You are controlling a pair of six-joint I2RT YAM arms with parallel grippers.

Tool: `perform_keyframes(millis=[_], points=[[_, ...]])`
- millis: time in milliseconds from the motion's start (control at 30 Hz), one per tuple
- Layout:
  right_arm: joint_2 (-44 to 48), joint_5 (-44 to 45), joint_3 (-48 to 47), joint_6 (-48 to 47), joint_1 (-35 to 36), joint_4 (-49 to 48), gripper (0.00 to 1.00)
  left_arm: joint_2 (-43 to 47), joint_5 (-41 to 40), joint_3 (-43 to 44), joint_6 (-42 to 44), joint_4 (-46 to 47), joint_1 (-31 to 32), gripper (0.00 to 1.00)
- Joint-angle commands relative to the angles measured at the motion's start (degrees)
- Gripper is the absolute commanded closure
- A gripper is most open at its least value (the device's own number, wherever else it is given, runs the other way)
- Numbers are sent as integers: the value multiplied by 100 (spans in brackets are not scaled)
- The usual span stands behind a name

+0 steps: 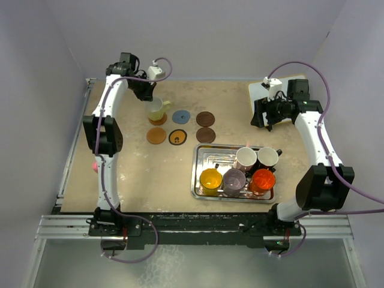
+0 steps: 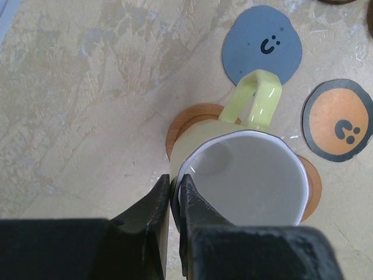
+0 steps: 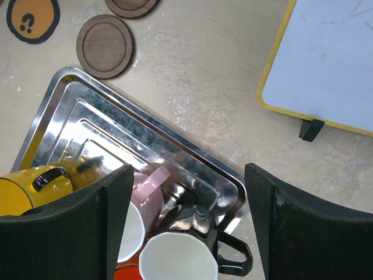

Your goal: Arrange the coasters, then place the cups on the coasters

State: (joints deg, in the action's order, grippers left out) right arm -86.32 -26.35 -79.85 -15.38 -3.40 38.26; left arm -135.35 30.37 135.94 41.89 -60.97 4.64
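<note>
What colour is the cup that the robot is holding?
Pale yellow; the cup shows best in the left wrist view.

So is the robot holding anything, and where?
The left fingers pinch the pale yellow cup by its rim. The right fingers hold nothing.

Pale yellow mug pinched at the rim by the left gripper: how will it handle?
The pale yellow mug looks rigid and glossy (its handle shines), so it may slip in the left gripper. The pinch takes one wall only, roughly across from the handle, so it could tilt. It looks empty, so probably light.
</note>
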Motion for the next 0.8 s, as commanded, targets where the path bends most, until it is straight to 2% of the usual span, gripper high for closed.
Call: perform_keyframes(millis=[0,433,667,767], points=[[22,16,-202,-88,31,-11,21,-25,426,456,100,125,-25,97],[171,77,-77,-110,48,10,21,-124,357,425,18,223,-25,96],[186,69,-66,-108,45,22,21,-2,195,344,-506,681,-25,66],[216,62,-33,-106,43,2,21,154,120,224,-805,889,-25,56]])
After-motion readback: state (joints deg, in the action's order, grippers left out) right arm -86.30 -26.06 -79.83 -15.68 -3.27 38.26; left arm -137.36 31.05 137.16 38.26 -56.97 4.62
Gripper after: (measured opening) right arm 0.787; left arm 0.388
